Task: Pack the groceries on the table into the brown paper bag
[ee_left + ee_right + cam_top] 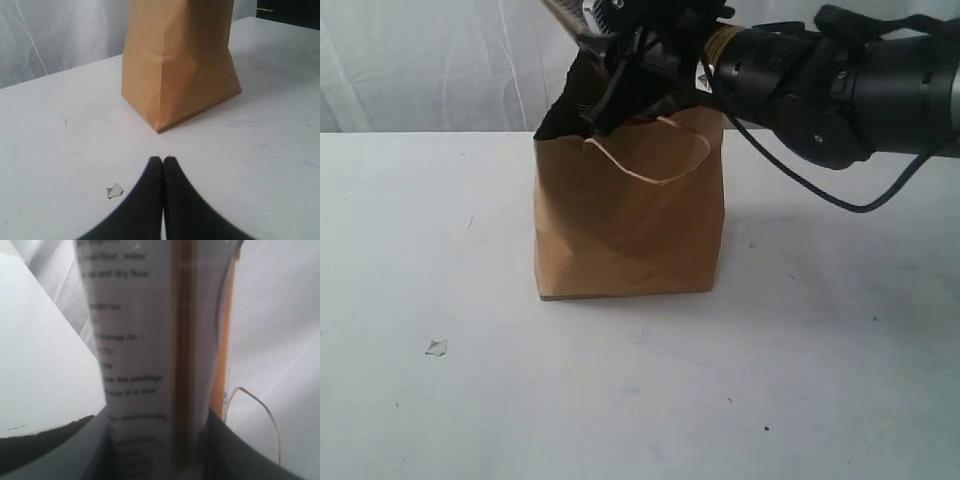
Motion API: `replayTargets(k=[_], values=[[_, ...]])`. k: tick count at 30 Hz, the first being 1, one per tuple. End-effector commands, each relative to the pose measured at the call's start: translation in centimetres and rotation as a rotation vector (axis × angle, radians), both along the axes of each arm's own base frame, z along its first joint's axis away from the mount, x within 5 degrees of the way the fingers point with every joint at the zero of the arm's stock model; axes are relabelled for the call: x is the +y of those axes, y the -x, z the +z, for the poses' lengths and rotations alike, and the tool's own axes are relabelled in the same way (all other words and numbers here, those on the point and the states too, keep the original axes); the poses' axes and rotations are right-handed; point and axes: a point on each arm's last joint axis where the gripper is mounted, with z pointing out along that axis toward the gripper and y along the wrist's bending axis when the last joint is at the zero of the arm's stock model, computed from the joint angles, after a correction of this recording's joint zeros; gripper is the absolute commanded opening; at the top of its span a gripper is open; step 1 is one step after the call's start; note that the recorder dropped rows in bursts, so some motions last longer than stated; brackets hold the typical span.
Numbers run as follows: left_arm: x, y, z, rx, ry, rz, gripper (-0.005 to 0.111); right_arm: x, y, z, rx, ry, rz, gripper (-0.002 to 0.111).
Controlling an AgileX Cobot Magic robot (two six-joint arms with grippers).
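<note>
My right gripper (625,80) is clamped on a packet (135,340). The right wrist view is almost filled by it: a white panel with lines of small dark print, a brown strip running along its length, and an orange edge on one side. The gripper's dark fingers (70,450) press on it from both sides. I cannot tell from these pictures which of the groceries it is, and most of the print is too blurred to read.

The brown paper bag (620,230) stands upright on the table (820,380), directly under the right gripper. The gripper hangs at the bag's open mouth, level with the creased rim, with the fingers pointing nearly level, not down into the dark opening. The bag's cream loop handle (650,165) droops over the near face just below the gripper. The arm behind the gripper stretches away level above the table, with a black cable looping under it.

My left gripper (162,160) is clenched on nothing, its two black fingertips pressed flat together. It sits low over the table, well apart from the right gripper. The bag is straight ahead of it, one bottom corner turned toward the fingertips with a clear stretch of white table between them. A small torn scrap (115,190) lies on the table just beside the left gripper's tip. I see no other groceries on the table around either gripper. A white curtain (420,60) hangs beyond the bag.
</note>
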Motion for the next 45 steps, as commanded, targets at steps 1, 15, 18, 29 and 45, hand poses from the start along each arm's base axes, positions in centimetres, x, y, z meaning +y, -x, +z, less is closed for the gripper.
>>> replayTargets(k=[1, 15, 18, 29, 45], values=[[0.0, 0.0, -0.1, 0.0, 0.005, -0.005, 0.0, -1.7, -1.2, -0.6, 0.073, 0.001, -0.102, 0.0], [0.0, 0.0, -0.1, 0.0, 0.005, -0.005, 0.0, -2.4, -1.9, -0.6, 0.062, 0.012, -0.121, 0.0], [0.0, 0.0, -0.1, 0.0, 0.005, -0.005, 0.0, -2.3, -1.8, -0.4, 0.069, -0.022, -0.116, 0.001], [0.0, 0.0, -0.1, 0.0, 0.005, -0.005, 0.0, -2.2, 0.3, 1.1, 0.213, -0.061, -0.16, 0.001], [0.0, 0.0, -0.1, 0.0, 0.005, -0.005, 0.0, -1.5, 1.3, 0.0, 0.369, -0.058, -0.199, 0.013]])
